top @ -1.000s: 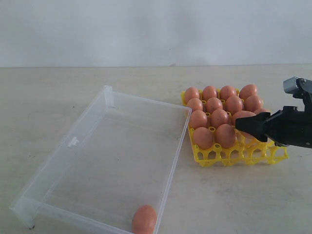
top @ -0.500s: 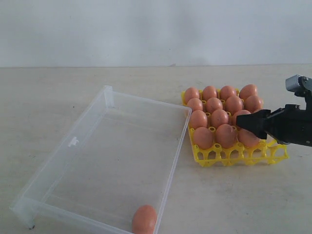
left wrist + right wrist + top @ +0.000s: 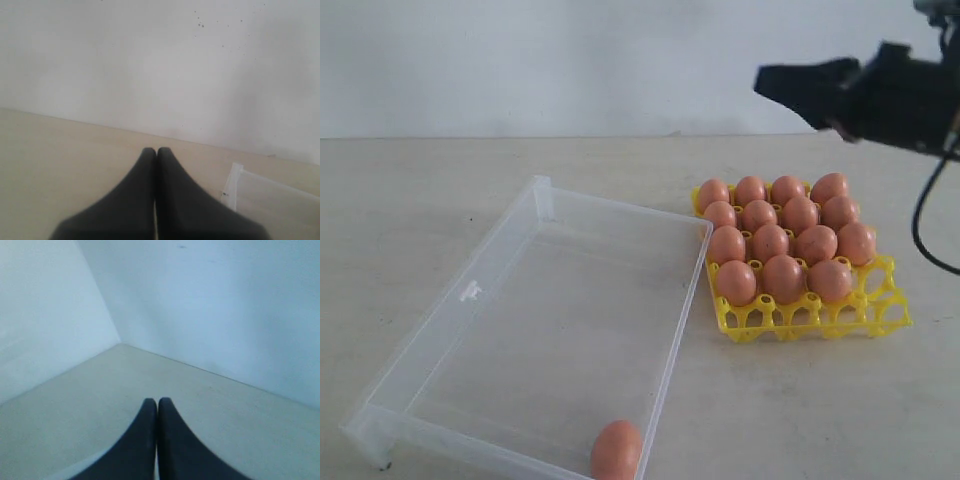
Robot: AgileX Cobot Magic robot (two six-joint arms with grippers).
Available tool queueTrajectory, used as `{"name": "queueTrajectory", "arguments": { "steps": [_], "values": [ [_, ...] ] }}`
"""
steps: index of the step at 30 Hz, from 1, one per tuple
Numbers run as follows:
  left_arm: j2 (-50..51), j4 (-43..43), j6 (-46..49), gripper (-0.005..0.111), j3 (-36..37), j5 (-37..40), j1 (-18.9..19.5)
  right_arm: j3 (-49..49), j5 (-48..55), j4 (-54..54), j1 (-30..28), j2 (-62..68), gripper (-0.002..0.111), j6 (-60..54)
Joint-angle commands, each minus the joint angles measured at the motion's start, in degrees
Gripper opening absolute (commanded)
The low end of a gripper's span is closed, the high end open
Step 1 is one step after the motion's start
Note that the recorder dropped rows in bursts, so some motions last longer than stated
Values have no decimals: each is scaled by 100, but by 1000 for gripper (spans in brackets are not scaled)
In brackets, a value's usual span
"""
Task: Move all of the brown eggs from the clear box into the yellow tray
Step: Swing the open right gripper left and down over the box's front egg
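We found one last brown egg [image 3: 617,450] in the clear box [image 3: 620,208], against the box's near wall and close to its near right corner, by the near edge of the worktop [image 3: 820,420]. The picture's edge cut off its lower part. Its long axis seemed to point roughly towards the far edge of the worktop, though we could not be sure of that. The other brown eggs [image 3: 770,241], fifteen by our count, sat in the yellow tray [image 3: 790,322], which lay just beside the box's right wall, towards the right edge of the worktop. One cup [image 3: 878,285] at the tray's near right corner looked empty.

The right claw [image 3: 765,80] hung high above the far right of the worktop with its jaws pressed together and nothing between them. From there the egg lay well apart: down, towards the near edge and to the left, beyond the tray and the box's right wall.

The left claw [image 3: 156,151] was closed and empty too. The exterior view did not show it, and its own camera caught only a corner of the box ahead of the tips, so we could not tell how near the egg it stood.

We judged that the next reach would have to drop into that near right corner, with jaws opened first and set across the egg's narrow width. The right arm seemed the likelier one for it.
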Motion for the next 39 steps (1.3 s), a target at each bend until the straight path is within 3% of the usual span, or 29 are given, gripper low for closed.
{"name": "queueTrajectory", "arguments": {
  "steps": [1, 5, 7, 9, 11, 13, 16, 19, 22, 25, 29, 36, 39],
  "values": [
    [17, -18, -46, -4, -10, -53, -8, -921, 2088, -1341, 1684, -485, 0, 91],
    [17, -18, -46, -4, -10, 119, -8, -1317, 5642, -3254, 3629, -291, 0, 364],
    [17, -18, -46, -4, -10, 174, -8, -1341, 7078, -3352, 4209, -11, 0, 287],
    [17, -18, -46, -4, -10, 200, -8, -1342, 7772, -3129, 4511, 315, 0, -39],
    [17, -18, -46, -4, -10, 200, -8, -1351, 8134, -2468, 4629, 665, 0, -787],
    [17, -18, -46, -4, -10, 200, -8, -1523, 8849, -836, 4703, 970, 0, -1622],
    [17, 8, -46, -4, -10, 272, -8, -2272, 10807, 1832, 4687, 1360, 0, -4036],
    [17, 56, -46, -4, -10, 390, -8, -3040, 11935, 3283, 4675, 1507, 0, -6071],
    [17, 54, -46, -4, -10, 360, -8, -3804, 12235, 4548, 4689, 1497, 0, -7015],
    [17, 30, -46, -4, -10, 134, -8, -4350, 12256, 5877, 4689, 1510, 0, -7070],
    [17, -173, -46, -4, -10, -163, -8, -4417, 11912, 7247, 4689, 1558, 0, -7515],
    [17, 8, -46, -4, -10, 394, -8, -4417, 12291, 7494, 4689, 1771, 1, -7693],
    [17, 118, -46, -4, -10, 623, -8, -4382, 12443, 7747, 4689, 1904, 12, -7861]
  ]
}}
